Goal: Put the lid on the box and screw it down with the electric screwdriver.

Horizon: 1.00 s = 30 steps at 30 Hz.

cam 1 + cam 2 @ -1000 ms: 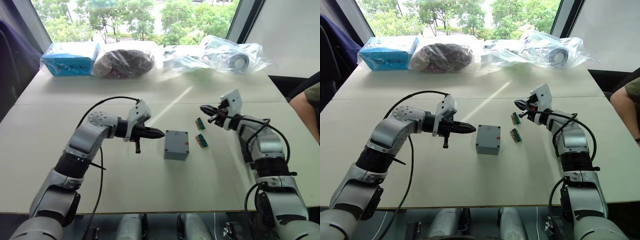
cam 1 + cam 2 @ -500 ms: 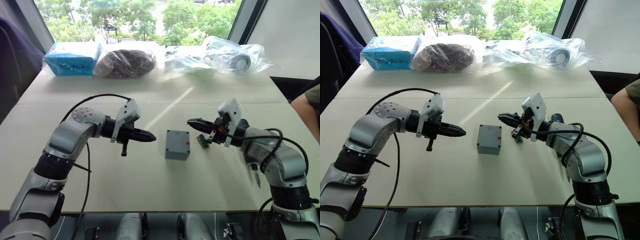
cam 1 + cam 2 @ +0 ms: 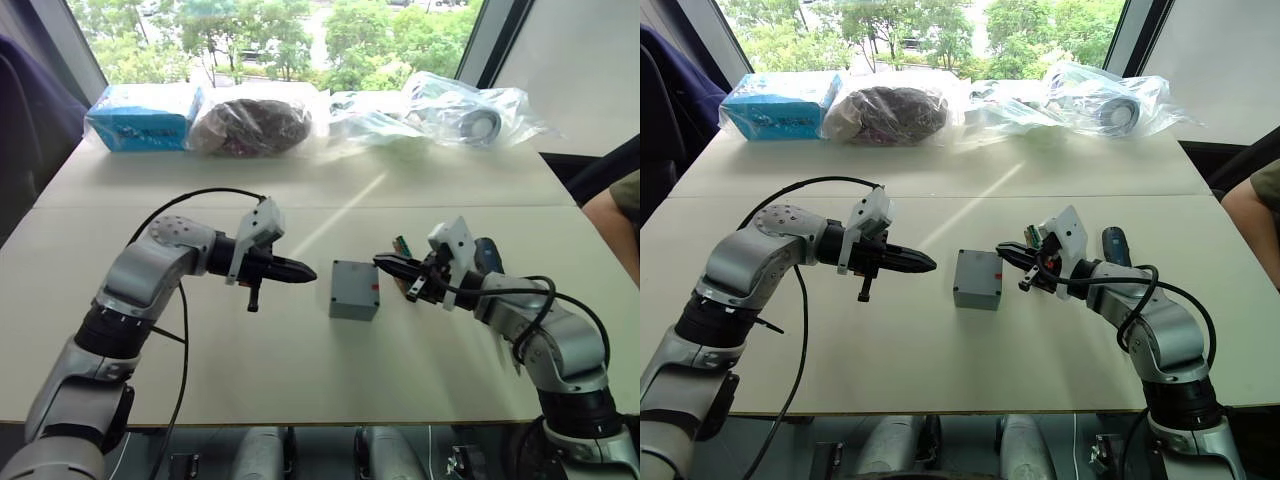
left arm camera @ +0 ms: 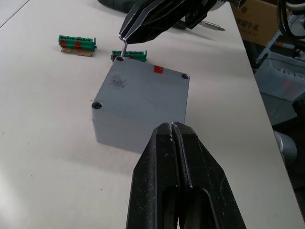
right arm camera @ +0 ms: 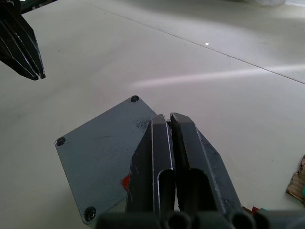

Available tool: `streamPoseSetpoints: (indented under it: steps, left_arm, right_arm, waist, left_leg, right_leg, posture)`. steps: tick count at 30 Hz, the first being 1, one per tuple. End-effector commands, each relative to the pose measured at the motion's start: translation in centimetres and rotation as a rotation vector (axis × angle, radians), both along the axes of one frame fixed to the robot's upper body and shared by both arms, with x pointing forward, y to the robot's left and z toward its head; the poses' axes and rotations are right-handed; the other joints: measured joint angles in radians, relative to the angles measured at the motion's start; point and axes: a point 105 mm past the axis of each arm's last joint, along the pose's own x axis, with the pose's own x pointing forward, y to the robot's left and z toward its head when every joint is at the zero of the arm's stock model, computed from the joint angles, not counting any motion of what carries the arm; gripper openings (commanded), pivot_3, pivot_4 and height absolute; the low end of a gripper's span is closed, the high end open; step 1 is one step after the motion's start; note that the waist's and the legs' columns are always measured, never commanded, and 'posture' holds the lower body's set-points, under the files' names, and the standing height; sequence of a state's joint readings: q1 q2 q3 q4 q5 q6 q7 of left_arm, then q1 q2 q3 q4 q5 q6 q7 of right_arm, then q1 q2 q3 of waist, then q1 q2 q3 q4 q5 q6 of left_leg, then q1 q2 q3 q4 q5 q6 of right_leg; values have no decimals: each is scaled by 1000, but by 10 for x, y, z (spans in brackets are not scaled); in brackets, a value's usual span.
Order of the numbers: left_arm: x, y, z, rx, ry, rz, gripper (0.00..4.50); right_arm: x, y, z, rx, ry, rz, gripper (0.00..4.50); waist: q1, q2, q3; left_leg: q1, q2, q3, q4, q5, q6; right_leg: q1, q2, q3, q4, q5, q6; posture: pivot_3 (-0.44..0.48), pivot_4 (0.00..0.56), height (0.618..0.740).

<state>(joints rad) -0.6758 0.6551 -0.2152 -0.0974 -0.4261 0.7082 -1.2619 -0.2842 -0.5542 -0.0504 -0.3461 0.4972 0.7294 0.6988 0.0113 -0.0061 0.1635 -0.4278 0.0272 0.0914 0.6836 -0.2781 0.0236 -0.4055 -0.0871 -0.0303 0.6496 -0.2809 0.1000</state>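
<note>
The grey box (image 3: 354,290) stands mid-table with the flat lid (image 4: 143,88) lying on top, screw holes at its corners and a red mark near one edge. My right gripper (image 3: 380,261) is shut on a thin metal screw (image 4: 122,49) whose tip sits at the lid's far right corner hole. My left gripper (image 3: 310,271) is shut and empty, hovering just left of the box and pointing at it. The dark electric screwdriver (image 3: 1113,245) lies on the table behind my right forearm.
Two green terminal blocks (image 4: 77,43) (image 4: 129,56) lie just right of the box. A blue carton (image 3: 142,116) and plastic bags (image 3: 462,110) line the far edge. A person's arm (image 3: 612,215) is at the right edge. A black cable loops off my left arm.
My right gripper swung in from the back right and rose slightly to the box's far right corner. My left gripper drew back, then edged towards the box again.
</note>
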Motion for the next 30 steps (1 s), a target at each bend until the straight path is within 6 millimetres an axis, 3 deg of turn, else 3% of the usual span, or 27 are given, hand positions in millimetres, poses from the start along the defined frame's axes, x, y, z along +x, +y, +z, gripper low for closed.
streamPoseSetpoints:
  steps: [1, 15, 19, 25, 27, 30]
  left_arm:
    - [0, -1, 7, -13, -40, -12, 0]
    - [2, 0, 4, -5, -49, -4, 0]
    - [2, 0, 5, -7, -50, -4, 0]
    - [5, -2, 5, -9, -65, 5, 0]
    - [5, -3, 7, -16, -65, 4, 0]
    - [3, -9, 17, -57, -68, -15, 0]
  right_arm:
    - [1, 0, 5, -9, -37, 1, 31]
    - [5, 1, -5, -30, -22, -4, 31]
    - [5, -3, -6, -50, -12, -16, 1064]
    - [8, -7, 6, -45, -35, -35, 3602]
    - [9, -9, 11, -31, -39, -49, 3602]
    - [8, -25, 36, 20, -29, -108, 3602]
  waist:
    - [0, 0, 0]
    - [0, 0, 0]
    - [0, 0, 0]
    - [0, 0, 0]
    - [0, 0, 0]
    - [2, 0, 0]
  left_leg:
    - [0, 0, 0, 0, 0, 0]
    - [0, 0, 0, 0, 0, 0]
    - [0, 0, 0, 0, 0, 0]
    - [0, 0, 0, 0, 0, 0]
    - [0, 0, 0, 0, 0, 0]
    - [0, 0, 0, 0, 0, 0]
  right_leg:
    - [0, 0, 0, 0, 0, 0]
    - [0, 0, 0, 0, 0, 0]
    - [0, 0, 0, 0, 0, 0]
    - [0, 0, 0, 0, 0, 0]
    - [0, 0, 0, 0, 0, 0]
    - [0, 0, 0, 0, 0, 0]
  posture:
    - [0, 150, 740]
    - [0, 150, 740]
    - [0, 150, 740]
    - [0, 150, 740]
    - [0, 150, 740]
    - [0, 150, 740]
